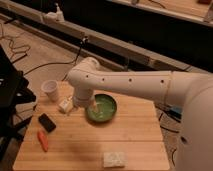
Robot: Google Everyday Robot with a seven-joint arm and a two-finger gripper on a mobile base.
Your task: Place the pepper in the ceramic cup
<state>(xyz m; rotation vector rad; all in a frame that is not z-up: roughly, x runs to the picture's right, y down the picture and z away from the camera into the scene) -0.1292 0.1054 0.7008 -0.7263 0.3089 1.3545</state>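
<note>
Your gripper [93,106] open at the left edge of the green bowl [106,114], pepper [43,140] lying near left, ceramic cup [50,90] far left.

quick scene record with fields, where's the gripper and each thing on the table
gripper: open, empty, high over left rim of bowl
pepper: lying on table, front left, not held
cup: upright, back left corner, far from pepper
bowl: green, mid table
bottle: white, lying between cup and bowl
black device: flat, just behind pepper
packet: white, near front edge
task state: pepper not yet in cup
</note>
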